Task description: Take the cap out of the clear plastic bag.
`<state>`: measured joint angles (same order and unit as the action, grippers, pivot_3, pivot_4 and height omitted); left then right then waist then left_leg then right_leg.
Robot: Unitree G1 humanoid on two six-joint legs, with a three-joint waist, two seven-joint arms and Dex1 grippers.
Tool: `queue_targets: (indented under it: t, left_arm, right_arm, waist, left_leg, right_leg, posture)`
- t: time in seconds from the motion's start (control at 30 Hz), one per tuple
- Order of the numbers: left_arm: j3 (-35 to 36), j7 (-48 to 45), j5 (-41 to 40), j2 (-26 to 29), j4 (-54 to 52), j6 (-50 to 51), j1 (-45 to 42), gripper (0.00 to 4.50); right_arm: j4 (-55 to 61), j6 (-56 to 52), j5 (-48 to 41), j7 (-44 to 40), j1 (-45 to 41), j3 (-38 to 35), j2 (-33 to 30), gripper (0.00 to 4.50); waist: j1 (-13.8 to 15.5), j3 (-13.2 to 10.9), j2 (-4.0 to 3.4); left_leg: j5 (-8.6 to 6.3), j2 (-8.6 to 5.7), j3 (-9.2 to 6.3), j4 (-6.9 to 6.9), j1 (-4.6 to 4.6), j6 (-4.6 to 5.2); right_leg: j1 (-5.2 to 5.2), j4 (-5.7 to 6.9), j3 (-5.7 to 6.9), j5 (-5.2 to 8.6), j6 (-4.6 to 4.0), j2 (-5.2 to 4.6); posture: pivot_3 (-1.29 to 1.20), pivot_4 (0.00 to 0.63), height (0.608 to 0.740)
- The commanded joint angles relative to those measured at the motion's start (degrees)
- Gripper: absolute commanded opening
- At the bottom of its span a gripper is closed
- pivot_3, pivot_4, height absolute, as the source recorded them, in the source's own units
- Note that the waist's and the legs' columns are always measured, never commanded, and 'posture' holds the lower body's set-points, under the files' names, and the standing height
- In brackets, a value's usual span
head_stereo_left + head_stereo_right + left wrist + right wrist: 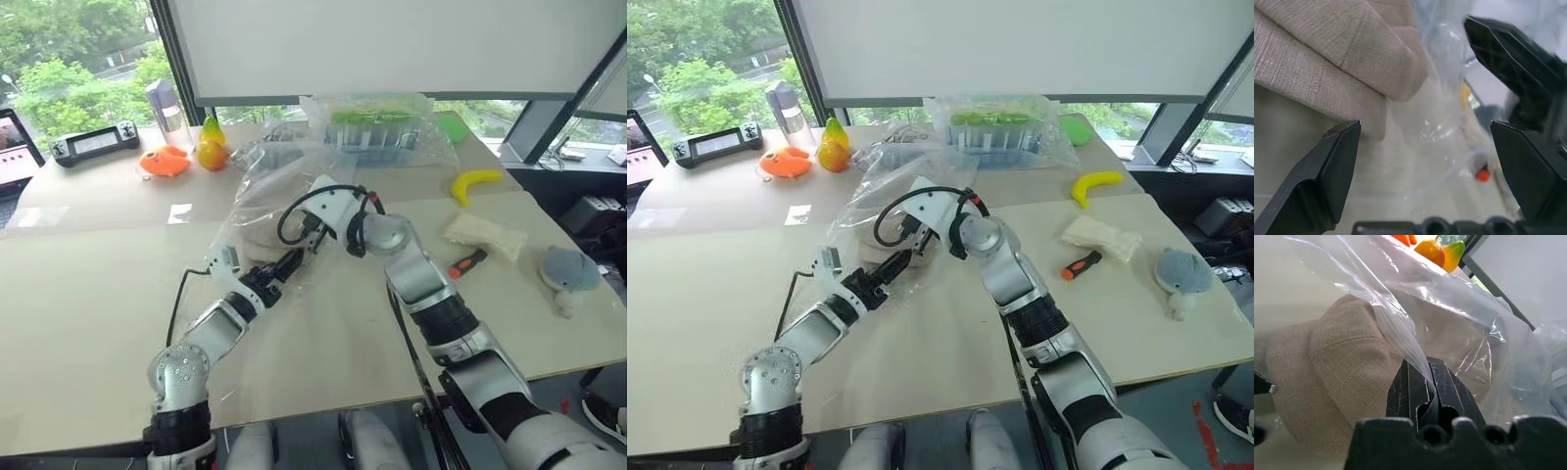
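Pinching bag (R gripper)

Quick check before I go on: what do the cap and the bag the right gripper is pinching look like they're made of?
The cap: beige woven fabric, linen-like, matte; the coarse crosshatch weave shows. The clear plastic bag: thin transparent film, glossy, with wrinkles and bright glints; probably polyethylene, though that is a guess. The right gripper is shut on a fold of it.

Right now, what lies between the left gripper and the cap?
In the left wrist view, the open left gripper faces the cap with film-covered table before it; bag film hangs beside the cap.
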<state>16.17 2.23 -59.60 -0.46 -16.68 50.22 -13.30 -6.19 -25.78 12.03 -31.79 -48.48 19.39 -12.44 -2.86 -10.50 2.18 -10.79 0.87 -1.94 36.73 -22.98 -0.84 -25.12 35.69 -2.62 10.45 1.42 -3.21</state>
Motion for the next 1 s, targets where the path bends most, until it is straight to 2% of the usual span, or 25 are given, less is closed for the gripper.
queue_targets:
  t: [0.03,0.4,0.67,0.77,0.93,1.0]
  left_arm:
    - [5.0,4.9,-4.9,-0.9,0.1,-1.7,1.2,4.50]
    - [4.3,5.9,-3.7,-0.2,2.2,-3.4,3.3,4.50]
    - [4.5,5.9,-2.1,-2.5,11.9,-8.3,-4.2,4.50]
    - [4.2,5.9,-1.1,-2.7,15.5,-9.1,-6.7,3.85]
    - [4.1,6.0,-2.3,-3.4,14.9,-8.3,-6.2,1.91]
    - [4.3,6.4,-2.7,-3.8,14.6,-8.0,-5.8,1.34]
  right_arm:
    - [4.0,-1.4,-0.8,-0.5,-0.3,-1.8,-0.7,0.04]
    - [4.7,-2.4,-0.7,-1.1,-0.9,-1.0,-0.7,0.04]
    - [6.0,-3.5,-0.4,-1.5,-1.3,-1.0,-1.1,0.04]
    - [6.8,-4.4,-0.2,-1.5,-1.3,-1.1,-1.1,0.00]
    - [7.1,-5.1,0.0,-1.1,-1.3,-1.5,-1.6,0.00]
    - [6.7,-5.0,0.0,-0.8,-1.4,-1.7,-1.6,0.00]
  waist:
    - [0.0,0.0,0.00]
    - [0.2,0.0,0.00]
    - [0.4,0.0,0.01]
    - [0.3,0.0,0.01]
    - [0.4,0.0,0.01]
    - [0.4,0.0,0.01]
  left_leg:
    - [0.00,0.01,0.00,0.00,0.01,0.00]
    - [0.00,0.00,0.01,0.00,0.02,0.00]
    - [0.00,0.00,0.00,-0.01,0.00,0.00]
    - [0.00,0.00,-0.01,-0.01,-0.02,0.00]
    - [0.00,0.00,-0.05,-0.01,-0.15,0.00]
    - [0.00,-0.01,-0.05,-0.01,-0.17,0.00]
  right_leg:
    - [0.00,0.00,0.00,0.00,0.00,0.00]
    - [0.01,-0.04,0.01,0.01,-0.01,0.00]
    - [0.02,-0.07,0.04,0.01,-0.02,0.01]
    - [0.02,-0.12,0.06,0.01,-0.01,0.02]
    - [-0.03,-0.21,0.07,-0.03,0.03,0.01]
    - [-0.02,-0.27,0.07,-0.06,0.07,0.01]
  posture:
    - [0.00,0.150,0.740]
    - [0.00,0.150,0.740]
    - [0.00,0.150,0.740]
    - [0.00,0.150,0.740]
    - [0.00,0.150,0.740]
    - [0.00,0.150,0.740]
